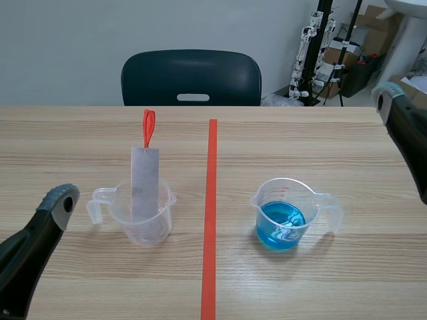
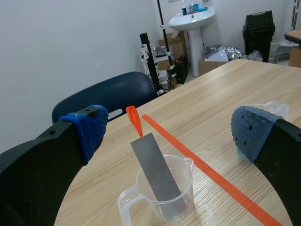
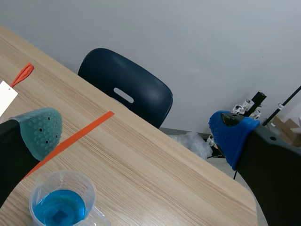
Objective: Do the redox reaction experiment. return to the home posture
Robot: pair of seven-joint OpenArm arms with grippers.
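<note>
Your left gripper (image 2: 170, 132) has its fingers spread wide and holds nothing; ahead of it the clear beaker (image 1: 148, 223) sits on the table (image 1: 333, 147) left of the tape line (image 1: 209, 220), with the grey metal strip (image 1: 144, 183) standing tilted inside it. Your right gripper (image 3: 137, 132) is likewise spread and empty, and the beaker of blue liquid (image 1: 283, 213) sits ahead of it, right of the line and well apart from the first
</note>
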